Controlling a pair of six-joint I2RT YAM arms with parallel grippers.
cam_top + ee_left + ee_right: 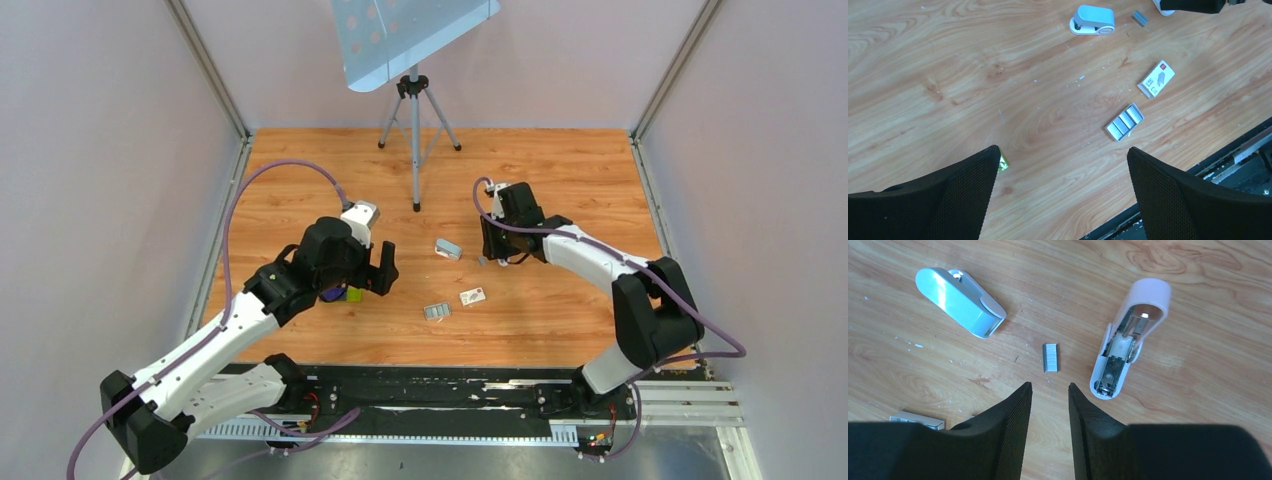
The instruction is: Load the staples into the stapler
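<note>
Top view: fixed, high behind the near edge, facing forward and down; far off, takes in the whole tabletop (300, 180).
Left wrist view: mid height, looking down past the left claw (1063, 155) toward the right arm (1188, 4).
Right wrist view: low and close, aimed steeply down past the right claw (1049, 387).
Shared: blue stapler (1093, 20) and staple strip (1139, 18) show in both wrist views.
</note>
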